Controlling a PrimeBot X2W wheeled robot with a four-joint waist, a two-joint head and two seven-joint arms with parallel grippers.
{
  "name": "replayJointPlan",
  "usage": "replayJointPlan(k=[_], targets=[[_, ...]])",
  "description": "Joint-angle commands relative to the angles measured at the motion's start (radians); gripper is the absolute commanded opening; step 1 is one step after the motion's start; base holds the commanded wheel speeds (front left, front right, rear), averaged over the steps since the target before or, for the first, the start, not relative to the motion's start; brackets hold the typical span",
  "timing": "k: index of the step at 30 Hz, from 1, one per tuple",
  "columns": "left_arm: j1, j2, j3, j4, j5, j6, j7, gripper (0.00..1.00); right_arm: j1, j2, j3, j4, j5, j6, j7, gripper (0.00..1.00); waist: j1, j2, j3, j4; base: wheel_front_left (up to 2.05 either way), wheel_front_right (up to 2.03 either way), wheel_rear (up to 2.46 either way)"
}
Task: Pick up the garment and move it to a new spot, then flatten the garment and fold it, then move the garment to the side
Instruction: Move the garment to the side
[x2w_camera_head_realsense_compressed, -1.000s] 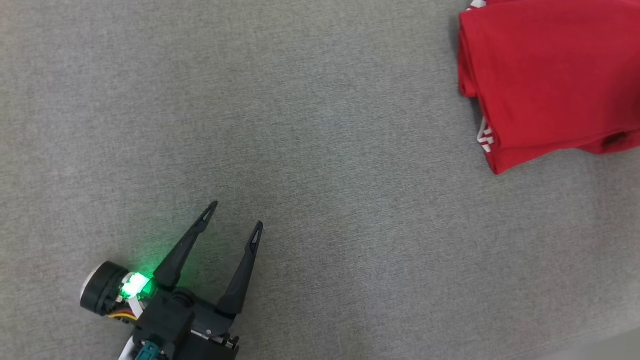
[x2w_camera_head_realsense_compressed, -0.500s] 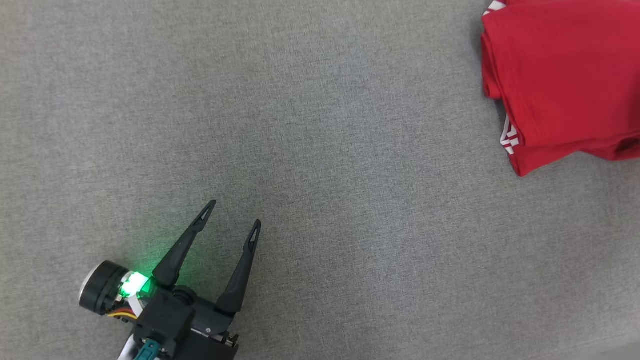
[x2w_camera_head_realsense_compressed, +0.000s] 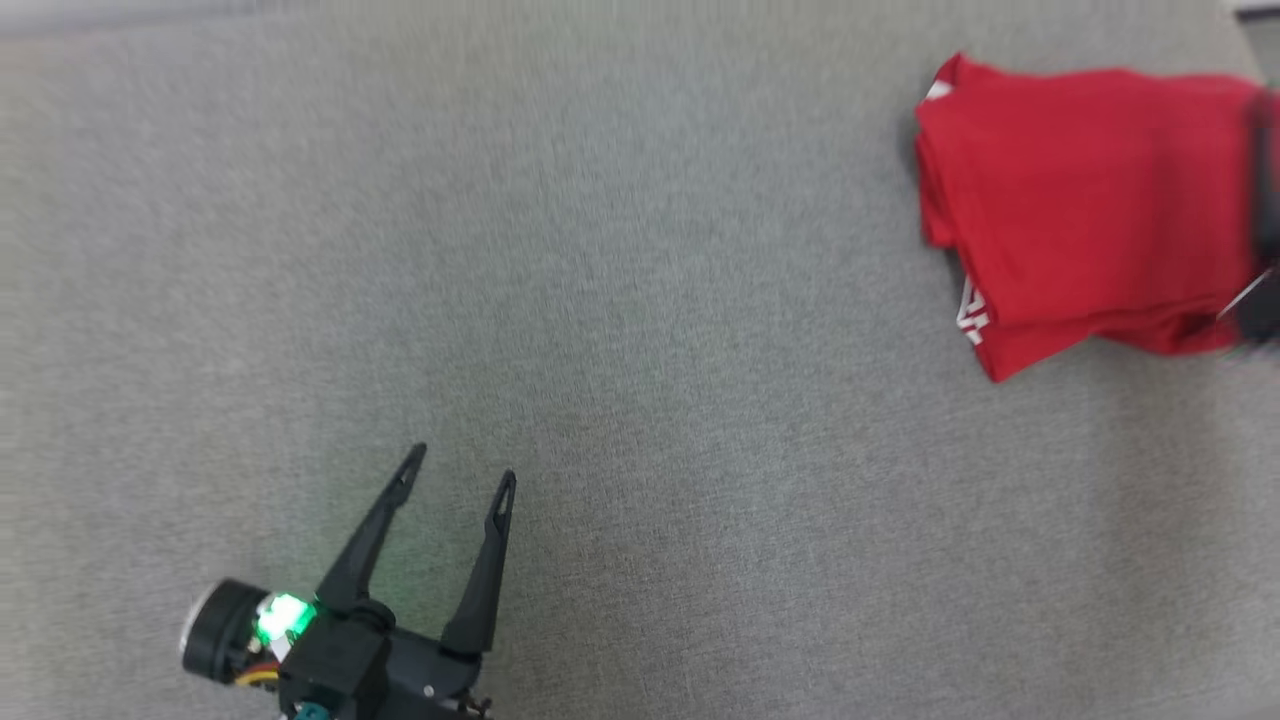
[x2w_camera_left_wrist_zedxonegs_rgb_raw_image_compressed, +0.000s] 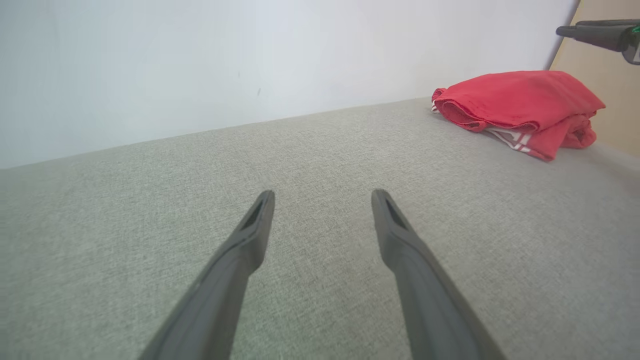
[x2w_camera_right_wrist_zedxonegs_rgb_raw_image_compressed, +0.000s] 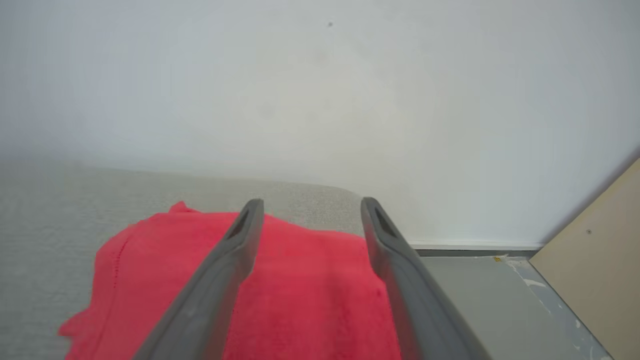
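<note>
The red garment (x2w_camera_head_realsense_compressed: 1080, 200) is lying folded into a compact stack at the upper right of the head view, its white-striped edge (x2w_camera_head_realsense_compressed: 970, 320) peeking out at the lower left corner of the stack, and it is resting on the grey fabric surface (x2w_camera_head_realsense_compressed: 640, 300) close to that surface's far right end. The right gripper (x2w_camera_right_wrist_zedxonegs_rgb_raw_image_compressed: 311, 201) is hovering just above the stack in its own wrist view, jaws spread apart and gripping nothing, with red cloth showing between and under them. Judging by this, the garment is already sitting at the side and the closing part of the task is being finished. To do that well, the right arm is best rising straight up off the cloth before swinging away, so that neither jaw is dragging the top layer or flipping the loose bottom corner open. The left gripper (x2w_camera_head_realsense_compressed: 461, 463) is waiting at the lower left of the head view, well apart from the garment, jaws released and empty over bare fabric, and is needing no part in this.
</note>
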Motion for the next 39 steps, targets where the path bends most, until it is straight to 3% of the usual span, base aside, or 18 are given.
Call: replayJointPlan(k=[1, 4, 11, 24, 31, 39], targets=[[0.024, -0.015, 0.005, 0.009, -0.016, 0.002, -0.003, 1.00, 0.082, 0.047, -0.038, -0.045, -0.048, -0.002, -0.003, 1.00, 0.0001, 0.0000, -0.084, 0.012, 0.00, 0.00, 0.00], [0.048, -0.041, 0.015, 0.023, -0.022, 0.007, -0.003, 1.00, 0.195, 0.112, -0.093, -0.141, -0.120, -0.002, -0.004, 1.00, 0.0001, 0.0000, -0.135, 0.027, 0.00, 0.00, 0.00], [0.106, -0.090, 0.061, 0.052, -0.055, 0.026, -0.003, 1.00, 0.395, 0.238, -0.113, -0.302, -0.206, -0.002, -0.004, 1.00, 0.0001, 0.0000, -0.245, 0.067, 0.00, 0.00, 0.00], [0.219, -0.128, 0.145, 0.033, -0.121, 0.061, -0.003, 1.00, 0.688, 0.364, -0.183, -0.545, -0.265, -0.002, -0.004, 1.00, 0.0001, 0.0000, -0.408, 0.123, 0.00, 0.00, 0.00], [0.257, -0.131, 0.155, 0.023, -0.112, 0.054, -0.003, 1.00, 0.812, 0.435, -0.242, -0.630, -0.300, -0.002, -0.003, 1.00, 0.0001, 0.0000, -0.452, 0.135, 0.00, 0.00, 0.00], [0.315, -0.131, 0.184, 0.037, -0.120, 0.080, -0.003, 1.00, 0.976, 0.498, -0.271, -0.693, -0.328, -0.002, -0.003, 1.00, 0.0001, 0.0000, -0.502, 0.154, 0.00, 0.00, 0.00]])
